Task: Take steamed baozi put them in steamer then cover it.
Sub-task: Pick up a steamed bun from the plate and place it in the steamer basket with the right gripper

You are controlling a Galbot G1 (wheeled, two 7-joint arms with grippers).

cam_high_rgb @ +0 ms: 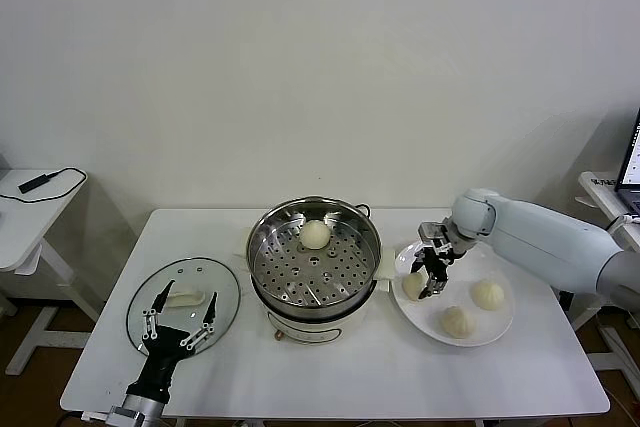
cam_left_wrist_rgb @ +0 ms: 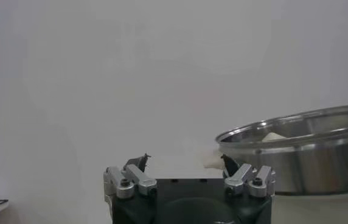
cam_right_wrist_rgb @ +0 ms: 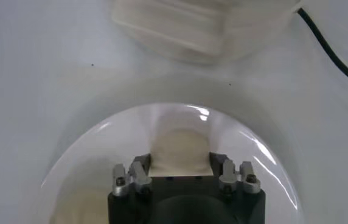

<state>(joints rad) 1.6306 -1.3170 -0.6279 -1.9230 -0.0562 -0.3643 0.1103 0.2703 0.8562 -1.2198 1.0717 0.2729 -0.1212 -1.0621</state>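
Bench (cam_high_rgb: 360, 367): white, carrying everything; the steamer sits mid-bench, the plate to its right, the cover to its left.
Steamer (cam_high_rgb: 262, 265): shiny pot, uncovered, with one baozi (cam_high_rgb: 315, 234) already resting on the perforated tray toward the far side; plenty of free tray nearer the front.
Cover (cam_high_rgb: 232, 292): clear glass lid lying flat on the bench, handle up, well apart from the pot; not needed yet.
Plate (cam_high_rgb: 500, 322): white, holding three buns; two sit free toward its right and near edge.
Right claw (cam_high_rgb: 433, 269): down over the plate's left side, fingers standing on either side of the leftmost bun (cam_right_wrist_rgb: 180, 152) and drawn in against it, grasping it as far as I can judge.
Left claw (cam_high_rgb: 180, 317): released, fingers spread wide, hanging above the cover and waiting.
Doing it well: I'd say squeeze only enough to hold, since soft dough dents; lift straight up so the plate isn't dragged; carry over the steamer rim with room to spare; set the bun on bare tray, clear of the one inside.
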